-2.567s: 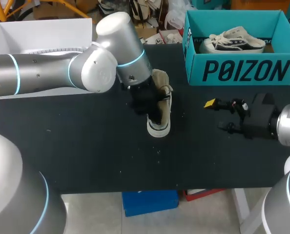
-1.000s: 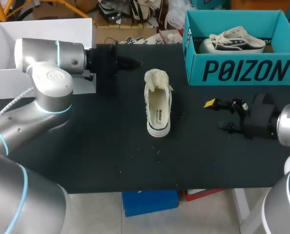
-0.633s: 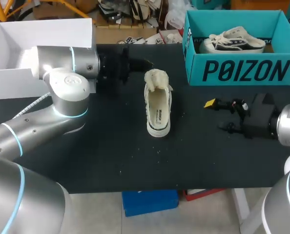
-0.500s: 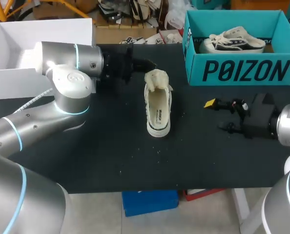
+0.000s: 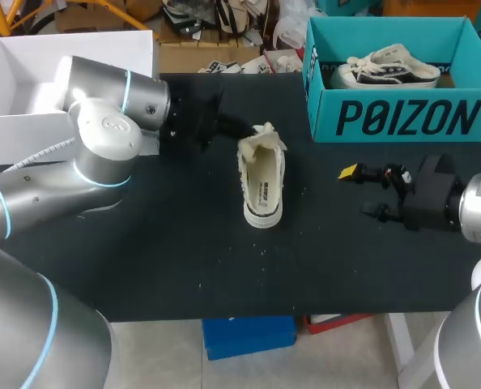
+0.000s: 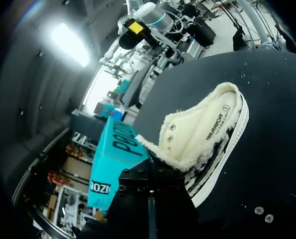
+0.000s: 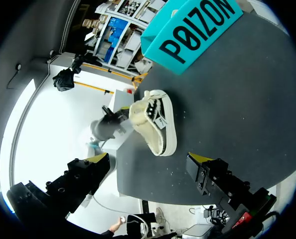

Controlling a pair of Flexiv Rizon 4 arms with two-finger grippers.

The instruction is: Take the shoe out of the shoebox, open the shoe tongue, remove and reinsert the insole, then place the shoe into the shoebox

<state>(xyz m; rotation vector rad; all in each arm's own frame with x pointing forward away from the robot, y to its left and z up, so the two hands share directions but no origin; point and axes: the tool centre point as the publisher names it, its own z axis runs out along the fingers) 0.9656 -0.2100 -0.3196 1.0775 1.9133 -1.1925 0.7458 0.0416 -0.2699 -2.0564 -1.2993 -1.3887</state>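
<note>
**A:** Status of the left jaws?
**B:** Swung back in from the white box. Now at the frayed collar of the shoe, mid-table, and the collar just shifted. Jaws shut. Grip: can't tell, tips hidden. Purpose unclear too.
**A:** Other side?
**B:** My right jaws are spread, empty, well apart. The left wrist view shows the collar right against my gripper.

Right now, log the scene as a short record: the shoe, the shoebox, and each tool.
shoe: upright on its sole on the black table, outside the shoebox
shoebox: teal, open, at the table's far right; a second shoe lies inside
left tool: at the shoe's frayed far end, touching it; shut, grip unclear
right tool: open, empty, over the table to the right of the shoe
</note>
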